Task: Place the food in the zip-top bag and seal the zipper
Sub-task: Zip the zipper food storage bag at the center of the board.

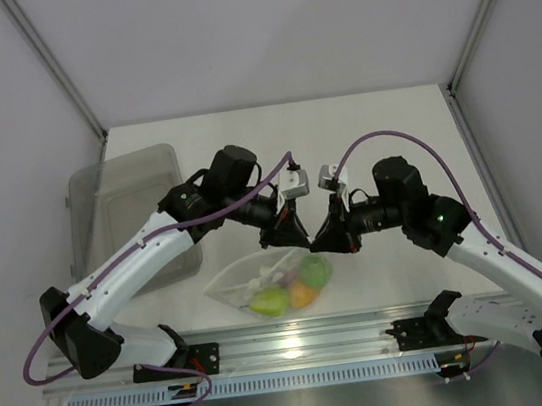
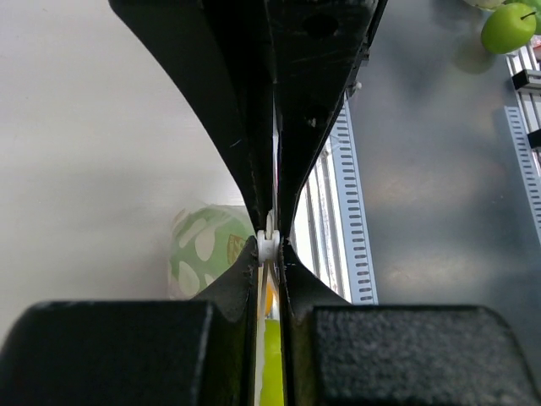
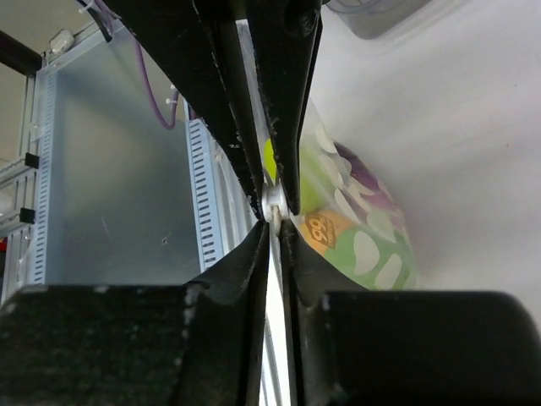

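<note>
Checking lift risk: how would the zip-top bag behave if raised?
Probably floppy: the zip-top bag is thin film moulded around the toy fruit. Round pieces would likely roll to its lowest corner. Pinched at its edge by left tool and right tool, it might slip.

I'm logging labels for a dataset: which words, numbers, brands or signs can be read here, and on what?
Nothing reads clearly.
A dark printed mark on an orange patch on or inside the zip-top bag: perhaps two characters, too blurred to read.
White shapes on the bag: pattern, not lettering.
The grey bin: no lettering visible.
</note>
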Motion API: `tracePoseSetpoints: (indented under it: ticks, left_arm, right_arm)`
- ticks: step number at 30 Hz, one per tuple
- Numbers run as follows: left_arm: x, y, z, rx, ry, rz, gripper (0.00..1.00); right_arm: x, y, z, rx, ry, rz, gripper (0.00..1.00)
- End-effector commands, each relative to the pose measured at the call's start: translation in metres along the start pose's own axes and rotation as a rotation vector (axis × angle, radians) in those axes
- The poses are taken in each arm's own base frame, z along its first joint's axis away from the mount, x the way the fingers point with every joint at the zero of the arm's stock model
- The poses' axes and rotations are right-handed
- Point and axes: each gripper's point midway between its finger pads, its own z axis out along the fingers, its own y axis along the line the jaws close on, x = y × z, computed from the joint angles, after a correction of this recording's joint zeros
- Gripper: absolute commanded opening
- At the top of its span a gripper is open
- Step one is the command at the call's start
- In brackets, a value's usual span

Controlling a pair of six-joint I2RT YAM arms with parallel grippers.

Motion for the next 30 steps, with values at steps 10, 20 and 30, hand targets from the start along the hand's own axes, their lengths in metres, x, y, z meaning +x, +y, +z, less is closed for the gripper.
tracePoseSetpoints:
  ticks: [10,20,30]
  left_arm:
    - [-0.019,-0.005,-0.006,0.017,-0.044,0.044,0.01]
    - [-0.014,0.000,-0.005,0.002,-0.023,0.029,0.01]
    - [-0.003,0.015,-0.002,-0.062,0.004,0.008,0.01]
  right_arm:
    - [0.005,-0.006,0.014,-0.002,-0.019,-0.026,0.29]
    - [-0.001,-0.028,0.020,0.112,-0.071,-0.008,0.00]
    - [-0.017,-0.043,-0.001,0.233,-0.200,0.067,0.00]
